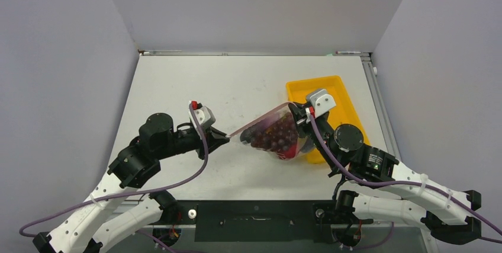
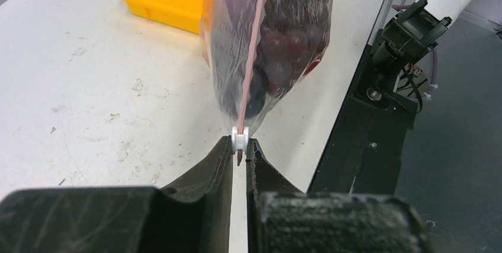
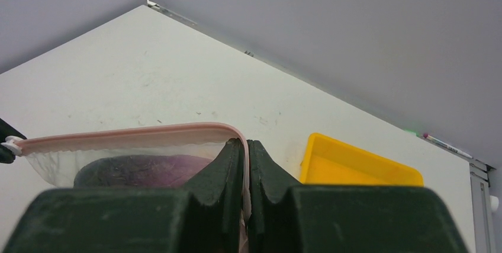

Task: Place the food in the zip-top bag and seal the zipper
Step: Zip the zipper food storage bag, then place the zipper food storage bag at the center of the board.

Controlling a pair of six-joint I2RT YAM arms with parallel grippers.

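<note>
Zip-top bag (image 1: 273, 136): clear, crinkly, bulging w/ dark red grape bunch (image 1: 279, 137); pink zipper (image 2: 251, 45) taut. Hung over bench (image 1: 207, 87) beside yellow tray (image 1: 334, 84). L end effector (image 2: 238, 146) clamped on zipper end, R end effector (image 3: 245, 146) on opp. corner.

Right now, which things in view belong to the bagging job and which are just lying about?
Job: clear crinkly plastic zip-top bag; thin pinkish-red zipper strip along its mouth; dark red toy grape bunch inside.
Lying about: shallow yellow plastic tray.
</note>
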